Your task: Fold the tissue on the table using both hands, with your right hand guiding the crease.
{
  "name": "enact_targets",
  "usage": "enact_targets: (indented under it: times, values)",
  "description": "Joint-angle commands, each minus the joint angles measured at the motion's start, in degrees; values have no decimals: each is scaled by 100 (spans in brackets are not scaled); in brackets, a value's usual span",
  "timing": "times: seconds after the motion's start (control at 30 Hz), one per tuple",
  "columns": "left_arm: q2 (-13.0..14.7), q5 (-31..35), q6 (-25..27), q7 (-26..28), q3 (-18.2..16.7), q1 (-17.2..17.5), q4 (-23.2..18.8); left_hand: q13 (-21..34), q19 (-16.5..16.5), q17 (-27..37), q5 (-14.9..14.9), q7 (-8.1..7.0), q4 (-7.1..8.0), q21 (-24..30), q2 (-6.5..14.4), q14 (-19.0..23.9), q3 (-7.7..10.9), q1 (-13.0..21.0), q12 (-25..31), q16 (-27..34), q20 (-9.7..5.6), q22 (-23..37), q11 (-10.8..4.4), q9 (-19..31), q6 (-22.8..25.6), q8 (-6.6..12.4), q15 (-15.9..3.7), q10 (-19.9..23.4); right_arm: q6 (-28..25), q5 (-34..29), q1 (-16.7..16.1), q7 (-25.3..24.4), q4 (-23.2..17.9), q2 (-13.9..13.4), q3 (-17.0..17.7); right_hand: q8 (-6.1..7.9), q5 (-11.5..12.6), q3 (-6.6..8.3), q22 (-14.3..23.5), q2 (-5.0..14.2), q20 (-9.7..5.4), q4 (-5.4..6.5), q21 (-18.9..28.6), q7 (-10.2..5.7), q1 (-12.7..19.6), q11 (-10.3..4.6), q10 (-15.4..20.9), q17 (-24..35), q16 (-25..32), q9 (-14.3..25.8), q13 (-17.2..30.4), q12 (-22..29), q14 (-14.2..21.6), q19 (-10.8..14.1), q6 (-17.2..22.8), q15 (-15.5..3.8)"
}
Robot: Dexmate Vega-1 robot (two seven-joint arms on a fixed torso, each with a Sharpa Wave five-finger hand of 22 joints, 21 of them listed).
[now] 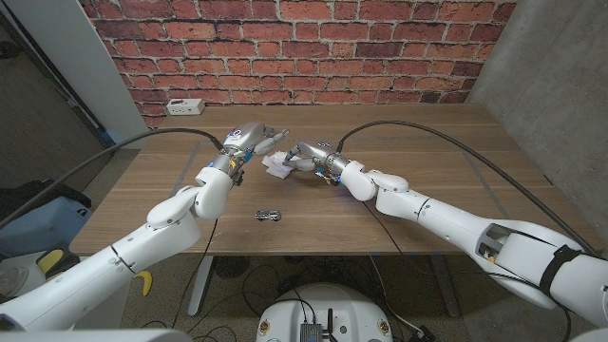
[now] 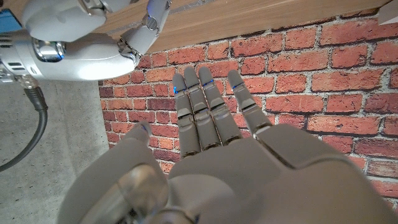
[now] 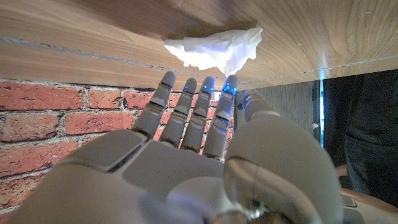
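Nearest the worktop's (image 1: 427,237) front edge, a small dark metallic object (image 1: 267,215) is being left lying on its own, can't tell what it is. Further in, around the middle, the crumpled white tissue (image 1: 277,163) is being flanked by both hands. The left robot hand (image 1: 249,139) is being held over its left side, fingers straight and apart, nothing gripped. The right robot hand (image 1: 302,154) is being reached in with fingers stretched toward the tissue, nothing held. A white power strip (image 1: 182,104) is sitting at the far edge.

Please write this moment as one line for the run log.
tissue: crumpled on table, between hands | left hand: open, beside tissue | right hand: open, beside tissue | fold: not visible yet
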Motion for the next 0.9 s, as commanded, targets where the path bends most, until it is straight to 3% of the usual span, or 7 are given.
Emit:
enact_targets:
  times: [0.03, 0.2, 0.33, 0.9]
  values:
    - [0, 26, 36, -36, -7, 11, -32, 11, 5, 17, 24, -56, -42, -23, -34, 21, 11, 17, -4, -13, 4, 7, -24, 14, 8, -22, 13, 22, -242, -238, -99, 228, -165, -11, -58, 10, -36, 37, 17, -16, -21, -96, 44, -22, 98, -75, 75, 58, 51, 21, 31, 48, 66, 78, 80, -582]
    - [6, 31, 76, -30, -26, 44, -60, 14, 4, 20, 27, -117, -48, -23, -40, 21, 15, 8, -15, -20, -7, 0, -65, 16, 4, -28, 3, 4, -173, -178, 3, 450, -11, 76, -124, -194, -63, 116, 19, -38, -107, -150, 41, -75, 85, -56, -213, 54, -61, 22, 24, -88, -72, 86, -275, -543]
    - [9, 32, 88, -39, -26, 47, -66, 16, 14, 22, 31, -145, -53, -20, -45, 21, 18, 3, -17, -24, -10, -4, -91, 17, 8, -29, -19, 3, -165, -127, 63, 587, 99, 140, -161, -267, -78, 148, 19, -33, -131, -150, 39, -62, 46, 1, -377, 63, -101, 24, 18, -169, -126, 89, -398, -500]
    - [-1, 6, 74, -60, -19, 10, -24, 28, 21, 31, 49, -310, -73, -16, -52, 33, 40, -22, -12, -39, -39, -23, -256, 22, 54, -23, -112, 45, -340, -83, 172, 818, 315, 233, -294, -237, -119, 134, 21, -76, -54, -90, 20, 2, -158, 9, -238, 103, -100, 28, 12, -139, -75, 54, -221, -497]
